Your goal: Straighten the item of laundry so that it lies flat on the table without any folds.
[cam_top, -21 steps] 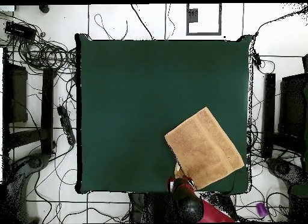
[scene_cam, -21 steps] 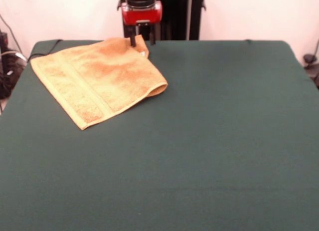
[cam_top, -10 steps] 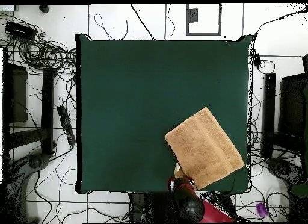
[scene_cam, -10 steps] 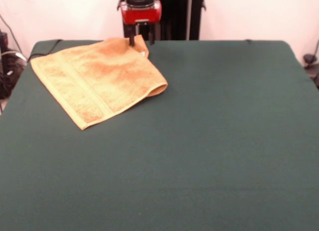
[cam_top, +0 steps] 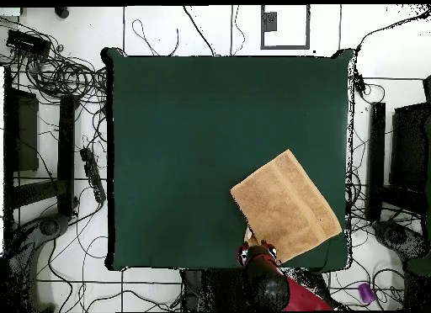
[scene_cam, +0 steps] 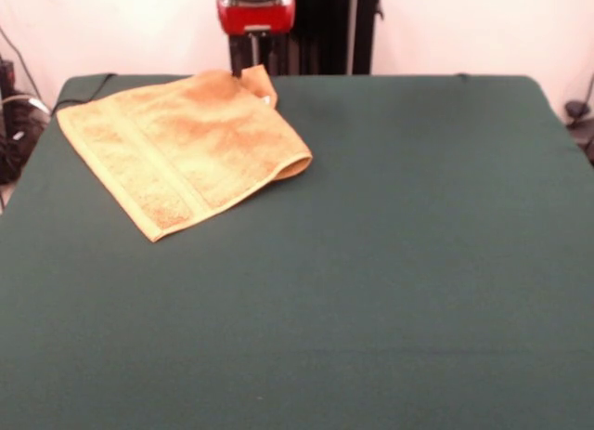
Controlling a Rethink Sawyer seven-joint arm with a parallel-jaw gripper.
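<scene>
Orange-tan towel (scene_cam: 181, 147) sits doubled over near the table's (scene_cam: 390, 263) far corner by the base. Gripper (scene_cam: 253, 63) hangs just above its raised corner; it's nearly fully open. I'd lift away, leaving the towel where it lies.

Towel (scene_cam: 181, 147) orange-tan, woven band stripe near edge; tabletop (scene_cam: 390, 263) dark green; arm (scene_cam: 256, 10) red, black.
</scene>
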